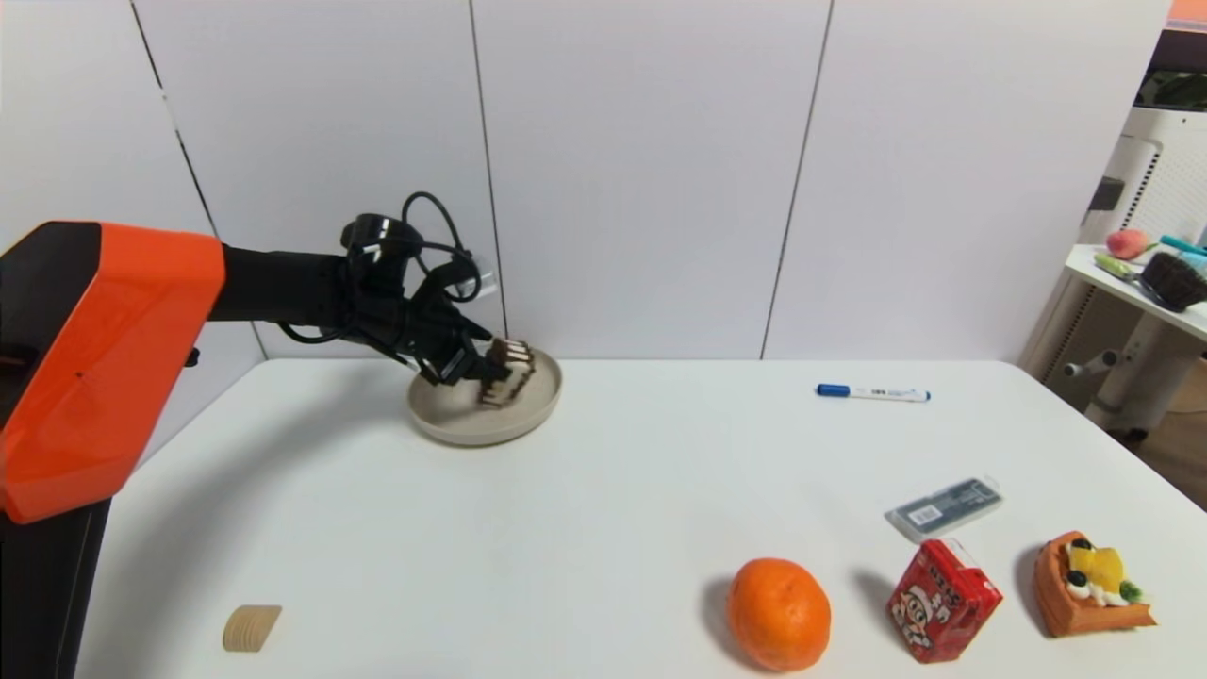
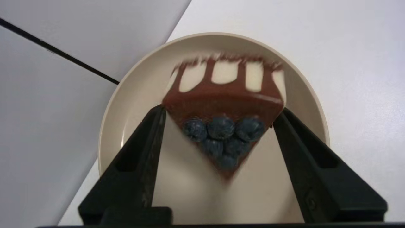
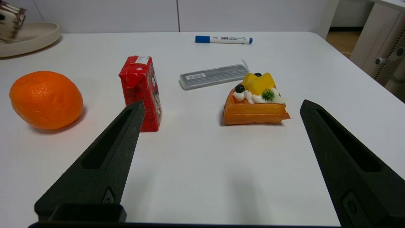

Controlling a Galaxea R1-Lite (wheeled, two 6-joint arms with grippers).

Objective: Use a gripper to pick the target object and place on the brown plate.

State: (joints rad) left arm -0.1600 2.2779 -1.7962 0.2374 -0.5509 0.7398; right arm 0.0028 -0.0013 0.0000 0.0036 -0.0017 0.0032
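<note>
- White table (image 1: 585, 490) against a grey panelled wall; second table with clutter off to the robot's right.
- Left arm reaches to the far-left part of the table; left gripper (image 1: 476, 363) is over the brown plate (image 1: 453, 420).
- Left wrist view: fingers (image 2: 148, 136) touch both flanks of the cake slice (image 2: 223, 104), jaws about slice-wide. Slice is blurred; can't tell if it rests on the plate.
- Right gripper (image 3: 221, 110), seen only in its own wrist view: jaws wide apart, holding nothing, near the fruit tart (image 3: 254, 101).
- Near-right: orange (image 1: 779, 613), red carton (image 1: 943, 599), grey case (image 1: 943, 507); far-right: blue marker (image 1: 872, 392).
- Head view only: small tan block (image 1: 251, 627), near-left.
</note>
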